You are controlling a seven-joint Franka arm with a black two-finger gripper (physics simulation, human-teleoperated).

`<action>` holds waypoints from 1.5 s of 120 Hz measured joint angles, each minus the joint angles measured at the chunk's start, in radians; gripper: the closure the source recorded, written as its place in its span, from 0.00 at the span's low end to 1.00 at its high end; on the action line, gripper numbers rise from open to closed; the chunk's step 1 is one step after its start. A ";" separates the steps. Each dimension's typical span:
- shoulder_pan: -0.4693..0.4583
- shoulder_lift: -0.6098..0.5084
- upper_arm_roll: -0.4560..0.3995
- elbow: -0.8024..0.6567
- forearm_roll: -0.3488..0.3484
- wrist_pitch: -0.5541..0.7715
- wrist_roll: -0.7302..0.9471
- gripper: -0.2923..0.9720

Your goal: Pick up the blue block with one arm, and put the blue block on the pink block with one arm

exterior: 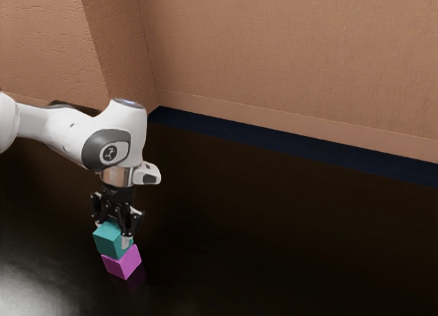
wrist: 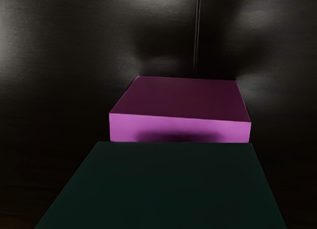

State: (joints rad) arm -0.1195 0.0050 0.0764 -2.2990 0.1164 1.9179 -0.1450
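Glossy dark table [exterior: 274,247], end effector [exterior: 116,232] clamped on blue-green cube [exterior: 105,242] — over matte magenta cube [exterior: 122,263].

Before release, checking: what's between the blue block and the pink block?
Nothing: in the exterior view the blue block meets the pink block top with no visible gap.

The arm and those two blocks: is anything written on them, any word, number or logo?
No words or numbers can be read.
On the arm, the grey joint cap carries a small white mark, too small to read.
The blue block and pink block are blank.
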 joint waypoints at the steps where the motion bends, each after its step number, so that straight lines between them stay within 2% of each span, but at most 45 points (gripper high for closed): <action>1: 0.000 0.000 0.000 -0.001 0.001 0.001 -0.001 0.44; 45: -0.004 0.003 -0.006 -0.007 0.010 0.020 -0.022 0.42; 76: -0.009 0.005 -0.009 -0.007 0.009 0.022 -0.030 0.29; 118: -0.020 0.004 -0.009 -0.007 0.009 0.022 -0.037 0.24; 126: -0.022 -0.025 -0.009 -0.008 0.009 0.021 -0.038 0.24; 145: -0.013 -0.192 -0.001 0.045 0.027 -0.021 -0.039 0.24; 160: -0.010 -0.208 0.000 0.179 0.037 -0.089 -0.038 0.23; 180: -0.011 -0.210 -0.005 0.208 0.017 -0.134 -0.025 0.23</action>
State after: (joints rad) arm -0.1304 -0.2050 0.0715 -2.0911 0.1337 1.7842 -0.1696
